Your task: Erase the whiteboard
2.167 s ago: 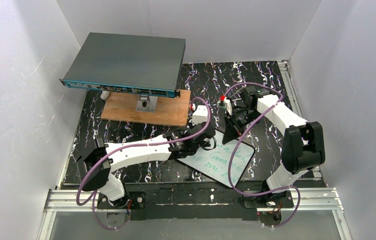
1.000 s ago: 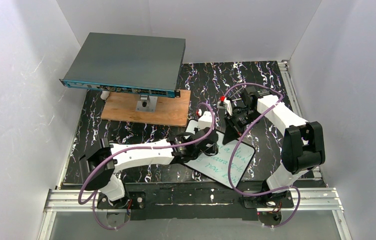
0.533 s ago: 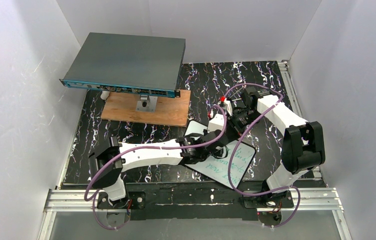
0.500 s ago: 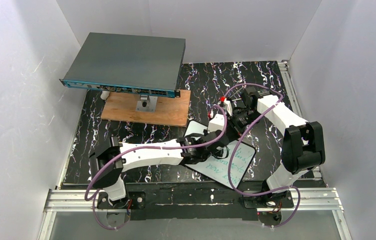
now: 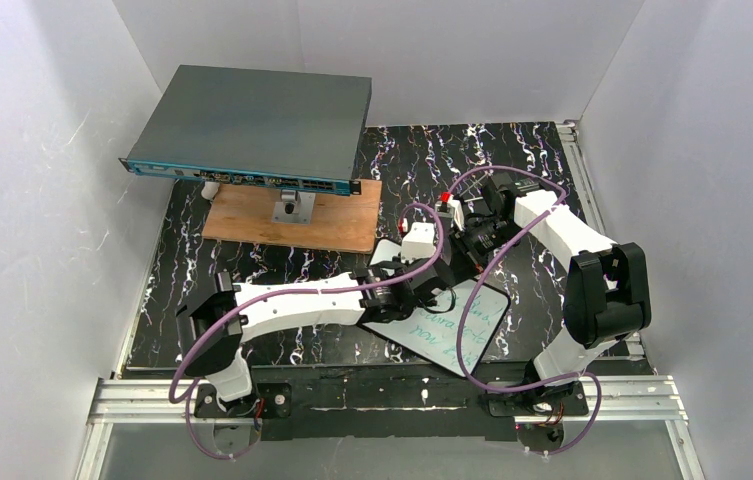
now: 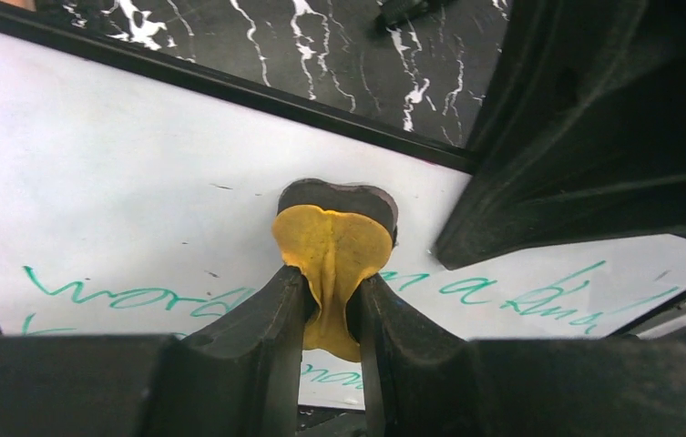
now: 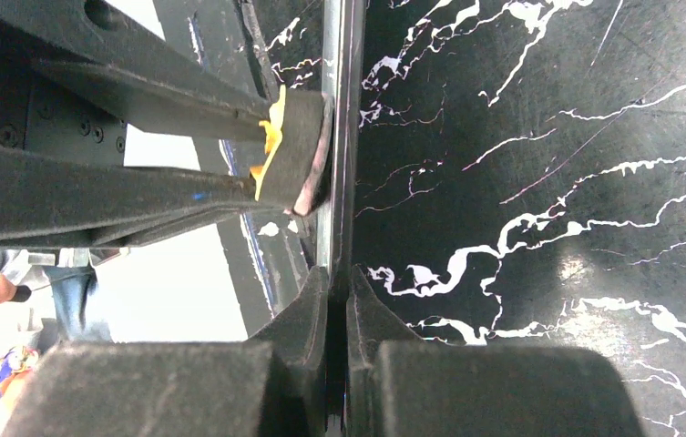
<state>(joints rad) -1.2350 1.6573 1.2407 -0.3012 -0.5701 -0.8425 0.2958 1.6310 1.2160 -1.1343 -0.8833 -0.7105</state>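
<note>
The whiteboard (image 5: 460, 330) lies tilted on the black marbled table, with green handwriting on it. My left gripper (image 5: 428, 284) is shut on a yellow eraser (image 6: 333, 238), whose dark felt face presses on the whiteboard (image 6: 120, 173) just above the top line of writing. My right gripper (image 5: 469, 256) is shut on the board's far edge. In the right wrist view the right gripper (image 7: 337, 284) pinches the thin board edge (image 7: 343, 137), with the eraser (image 7: 295, 150) against the board's face. A black finger (image 6: 585, 137) of the right gripper fills the upper right of the left wrist view.
A large grey flat box (image 5: 252, 125) with a blue front edge stands on a mount over a brown wooden plank (image 5: 297, 218) at the back left. White walls close in three sides. Metal rails (image 5: 580, 175) run along the right edge.
My left gripper with the eraser slid right along the board's far part, then came back a little to the left. The right gripper has kept its hold on the board's edge.
</note>
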